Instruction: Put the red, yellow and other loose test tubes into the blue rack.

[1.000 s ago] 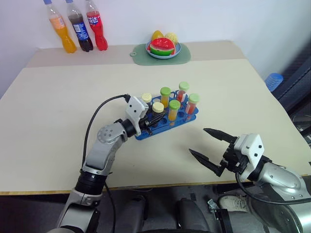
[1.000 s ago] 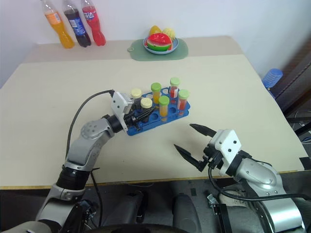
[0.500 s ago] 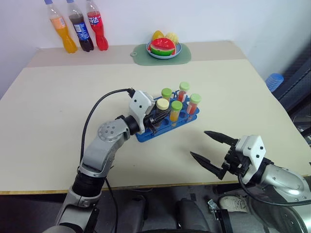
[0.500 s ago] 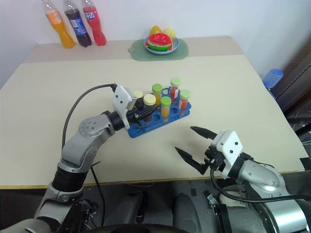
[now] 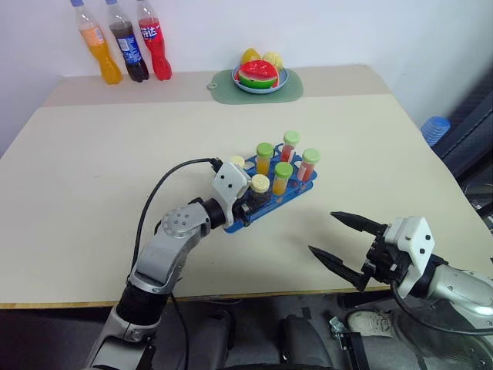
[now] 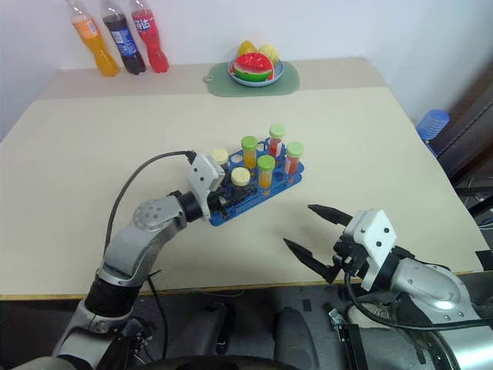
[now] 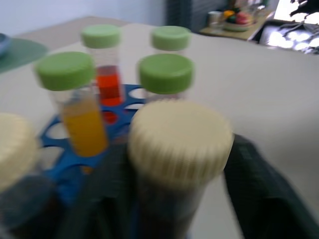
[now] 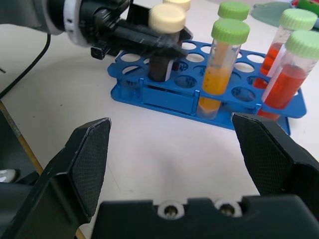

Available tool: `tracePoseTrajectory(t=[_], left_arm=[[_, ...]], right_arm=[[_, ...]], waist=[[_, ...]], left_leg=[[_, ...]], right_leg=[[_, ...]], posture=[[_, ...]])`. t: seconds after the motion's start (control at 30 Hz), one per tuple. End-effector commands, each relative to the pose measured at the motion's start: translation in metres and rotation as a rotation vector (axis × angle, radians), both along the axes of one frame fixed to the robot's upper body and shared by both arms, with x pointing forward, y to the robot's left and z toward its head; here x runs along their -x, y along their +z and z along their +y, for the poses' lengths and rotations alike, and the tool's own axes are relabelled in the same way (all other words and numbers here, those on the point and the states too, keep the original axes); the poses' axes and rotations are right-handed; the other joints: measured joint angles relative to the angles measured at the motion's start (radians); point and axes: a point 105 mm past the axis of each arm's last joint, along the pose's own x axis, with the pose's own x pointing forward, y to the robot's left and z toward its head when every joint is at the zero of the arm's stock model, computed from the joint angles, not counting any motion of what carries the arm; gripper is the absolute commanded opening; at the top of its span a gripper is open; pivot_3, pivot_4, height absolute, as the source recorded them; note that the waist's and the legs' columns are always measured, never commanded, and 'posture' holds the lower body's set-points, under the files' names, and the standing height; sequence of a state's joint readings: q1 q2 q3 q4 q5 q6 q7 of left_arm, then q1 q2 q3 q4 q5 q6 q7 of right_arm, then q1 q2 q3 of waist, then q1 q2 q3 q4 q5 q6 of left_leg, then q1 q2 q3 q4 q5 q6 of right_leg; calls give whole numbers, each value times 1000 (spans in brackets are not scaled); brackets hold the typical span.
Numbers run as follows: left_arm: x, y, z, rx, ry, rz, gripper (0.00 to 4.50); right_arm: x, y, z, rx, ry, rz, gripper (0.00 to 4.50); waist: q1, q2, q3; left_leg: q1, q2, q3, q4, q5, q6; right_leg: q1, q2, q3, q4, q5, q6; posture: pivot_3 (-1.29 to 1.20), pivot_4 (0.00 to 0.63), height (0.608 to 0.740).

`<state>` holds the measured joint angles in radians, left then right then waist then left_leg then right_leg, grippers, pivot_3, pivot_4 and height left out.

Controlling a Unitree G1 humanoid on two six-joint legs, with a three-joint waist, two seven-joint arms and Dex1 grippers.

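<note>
The blue rack [image 5: 237,223] stands mid-table with several capped tubes upright in it: green-capped orange ones [image 5: 264,159] and green-capped red ones [image 5: 308,164]. At its near end stands a dark tube with a cream cap [image 5: 259,185]; a second cream cap [image 5: 236,163] shows behind it. My left gripper [image 5: 256,200] is level at that end, open, with its fingers [image 7: 259,194] either side of the dark tube. My right gripper [image 5: 322,232] hovers open near the table's front edge, right of the rack and apart from it, with nothing between its fingers [image 8: 89,164].
Three soda bottles [image 5: 123,46] line the far left edge. A plate of fruit [image 5: 258,75] sits on a green mat at the back. A blue object [image 5: 434,127] lies beyond the table's right edge. Bare tabletop surrounds the rack.
The cream-capped dark tube has sunk into a rack hole at the near end. My left gripper has opened around it and moved slightly right and toward the front. The right gripper has barely shifted.
</note>
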<state>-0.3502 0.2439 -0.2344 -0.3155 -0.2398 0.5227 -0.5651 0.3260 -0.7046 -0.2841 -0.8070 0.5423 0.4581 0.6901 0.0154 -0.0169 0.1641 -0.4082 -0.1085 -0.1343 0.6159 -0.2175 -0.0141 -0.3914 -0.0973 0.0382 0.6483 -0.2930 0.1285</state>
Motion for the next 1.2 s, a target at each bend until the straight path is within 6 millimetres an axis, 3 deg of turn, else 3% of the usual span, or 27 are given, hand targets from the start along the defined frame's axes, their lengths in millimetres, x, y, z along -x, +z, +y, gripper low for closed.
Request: tracePoseTrajectory(t=[0.03,0.17,0.37,0.47,0.7,0.83,1.2], left_arm=[[2,18,2,55,18,-57,4483],[6,23,11,98,26,-51,4483],[9,27,54,140,75,-78,4483],[3,13,93,70,151,-30,4483],[26,-18,137,-71,156,68,4483],[38,-29,145,-86,155,114,4483],[39,-37,149,-112,201,99,4483]], right_arm=[[4,10,4,4,14,-39,4292],[1,7,1,0,-4,-35,4292],[-6,0,-9,-26,-64,-31,4292],[-8,-9,-19,-25,-105,-23,4292],[-7,-24,-35,-14,-154,-8,4292],[-7,-27,-38,-16,-165,-8,4292],[-9,-34,-43,-22,-179,1,4292]], waist=[[0,0,0],[-1,0,0],[-1,0,0],[0,0,0],[-1,1,0],[0,1,0],[-1,2,0]], left_leg=[[0,0,0,0,0,0],[0,0,0,0,0,0],[0,1,0,0,0,0],[0,0,0,0,0,0],[0,1,0,-1,0,0],[0,1,0,-1,-1,0],[0,1,0,-1,-1,0]], right_leg=[[0,0,0,0,0,0],[0,0,0,0,0,0],[0,0,0,0,0,0],[0,0,0,0,0,0],[0,-1,1,-1,0,0],[0,-2,2,-1,-1,-2],[-1,-2,2,-1,-2,-3]], posture=[[0,150,740],[0,150,740],[0,150,740],[0,150,740],[0,150,740],[0,150,740],[0,150,740]])
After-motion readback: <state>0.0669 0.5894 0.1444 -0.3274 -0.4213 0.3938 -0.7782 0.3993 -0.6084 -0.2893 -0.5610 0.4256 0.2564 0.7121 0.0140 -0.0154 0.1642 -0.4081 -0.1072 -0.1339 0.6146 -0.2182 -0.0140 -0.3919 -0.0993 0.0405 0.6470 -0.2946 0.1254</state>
